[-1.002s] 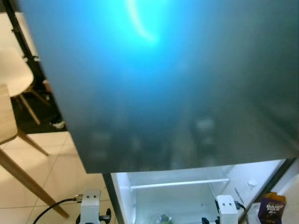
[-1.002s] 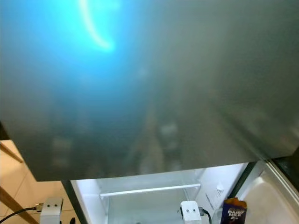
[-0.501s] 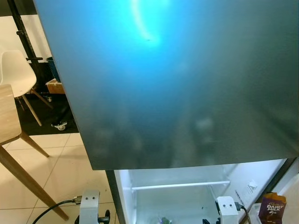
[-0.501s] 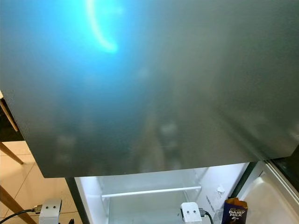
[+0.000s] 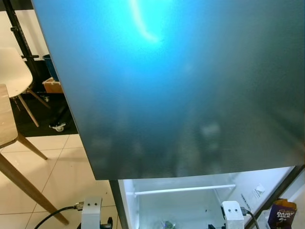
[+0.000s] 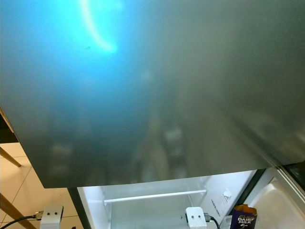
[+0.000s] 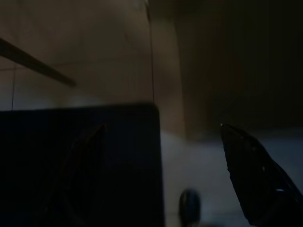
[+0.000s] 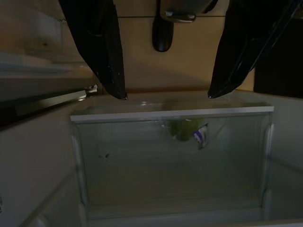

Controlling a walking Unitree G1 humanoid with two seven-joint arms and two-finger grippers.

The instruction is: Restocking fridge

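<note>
The fridge's lower compartment (image 5: 181, 205) stands open and lit, with a white shelf (image 5: 183, 190) across it. Its grey upper door (image 5: 190, 86) is shut. A purple Dairy Milk carton (image 5: 281, 214) stands in the open door's rack at the right. My right gripper (image 8: 165, 94) is open and empty, pointing into the fridge above a clear drawer (image 8: 170, 114). The drawer holds something green (image 8: 180, 128) and a blue-and-white labelled packet (image 8: 201, 135). My left gripper (image 7: 189, 165) hangs open over the dim floor beside the fridge.
A wooden table (image 5: 5, 119) with slanted legs stands at the left, with a white chair (image 5: 14, 71) behind it. Tiled floor (image 5: 57, 167) lies between the table and the fridge. A black cable (image 5: 52, 214) runs to my left wrist.
The whole picture has shifted a little as the camera moved. Both arms and the things in the fridge keep their places.
</note>
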